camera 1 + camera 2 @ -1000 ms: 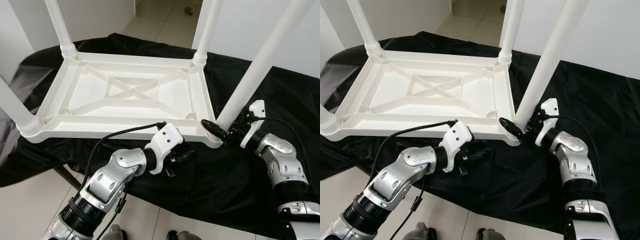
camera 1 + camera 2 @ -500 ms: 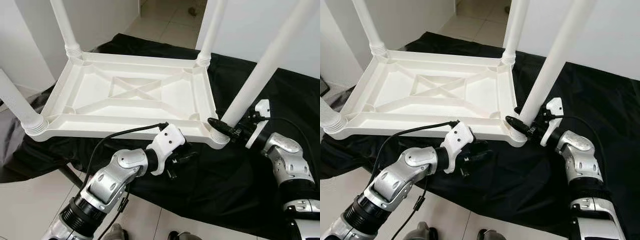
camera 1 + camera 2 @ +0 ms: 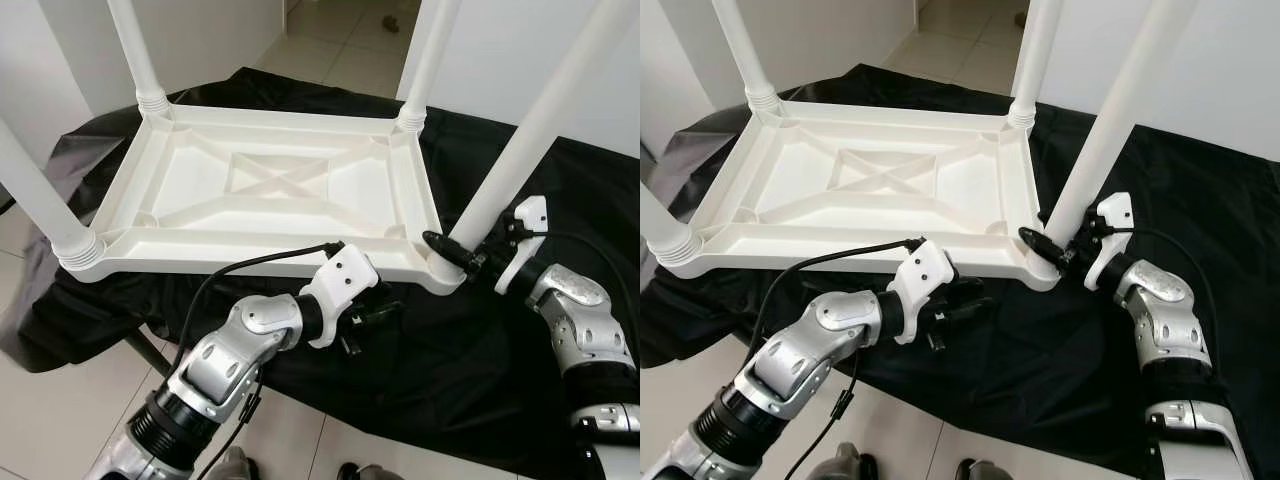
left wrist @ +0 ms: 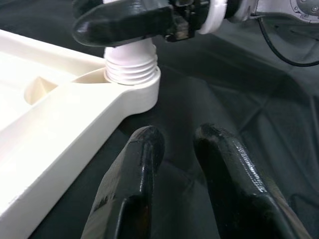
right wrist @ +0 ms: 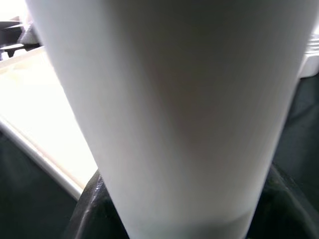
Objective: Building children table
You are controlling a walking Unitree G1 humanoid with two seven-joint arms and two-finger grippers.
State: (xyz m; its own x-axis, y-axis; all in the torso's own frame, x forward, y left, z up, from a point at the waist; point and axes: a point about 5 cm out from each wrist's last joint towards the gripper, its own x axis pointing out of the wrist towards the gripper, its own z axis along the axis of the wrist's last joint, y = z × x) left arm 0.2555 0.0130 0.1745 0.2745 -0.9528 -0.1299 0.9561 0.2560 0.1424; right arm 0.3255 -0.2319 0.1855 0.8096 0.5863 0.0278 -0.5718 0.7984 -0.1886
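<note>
A white plastic children's table lies upside down on a black cloth, its four legs pointing up. The right gripper is clamped around the base of the near right leg, just above its threaded socket. The left gripper hovers just beside that corner over the cloth, fingers slightly parted and holding nothing.

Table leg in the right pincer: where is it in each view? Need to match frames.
Left eye: table leg, right side, slanting up from the tabletop's near right corner.
Right eye: same leg, right of centre.
Left wrist: its ribbed base, upper middle.
Right wrist: close-up white column.
Shared landmark: right pincer at the leg's base.
</note>
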